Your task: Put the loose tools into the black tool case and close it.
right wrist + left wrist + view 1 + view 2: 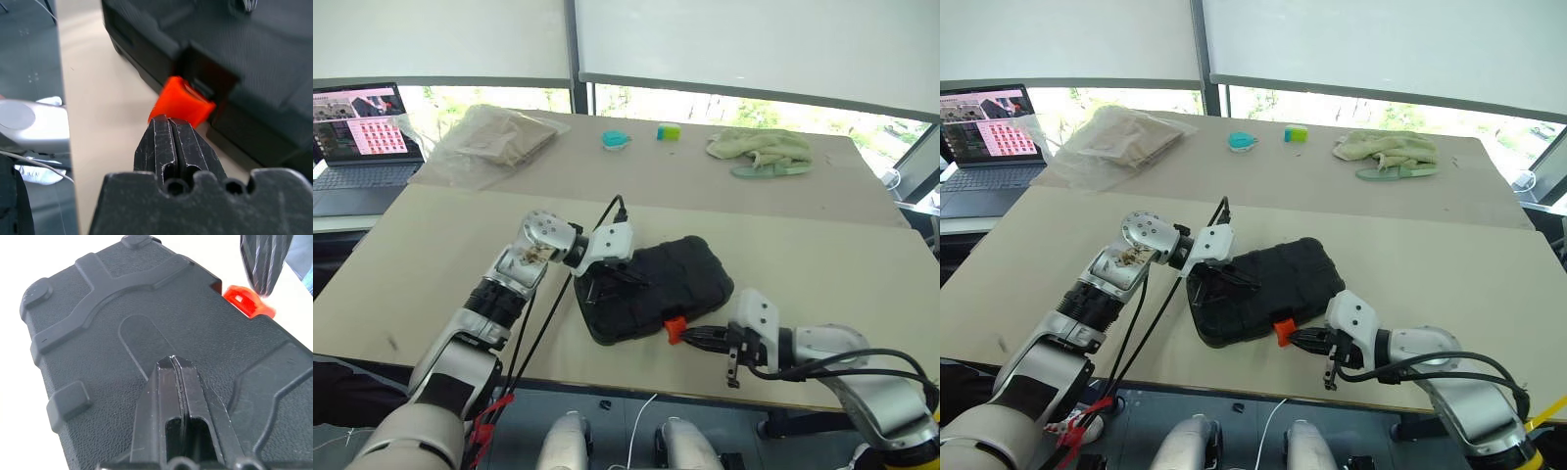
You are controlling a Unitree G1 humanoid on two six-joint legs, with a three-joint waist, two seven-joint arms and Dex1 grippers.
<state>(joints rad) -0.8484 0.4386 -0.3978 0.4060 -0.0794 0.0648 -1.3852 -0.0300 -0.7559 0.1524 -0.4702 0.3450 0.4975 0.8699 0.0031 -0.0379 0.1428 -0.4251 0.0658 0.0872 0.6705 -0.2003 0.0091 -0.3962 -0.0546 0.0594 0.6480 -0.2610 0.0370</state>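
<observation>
Latch, small bright orange plastic tab, lies just beyond our closed, empty right hand; left hand, closed, presses the ribbed black plastic case.

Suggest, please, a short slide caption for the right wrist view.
Shut right gripper at the orange latch of the closed black tool case near the table edge.

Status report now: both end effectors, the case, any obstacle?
Left end effector shut, on lid of black tool case. Right end effector shut, at orange latch. Case lid down. Nothing blocking.
</observation>
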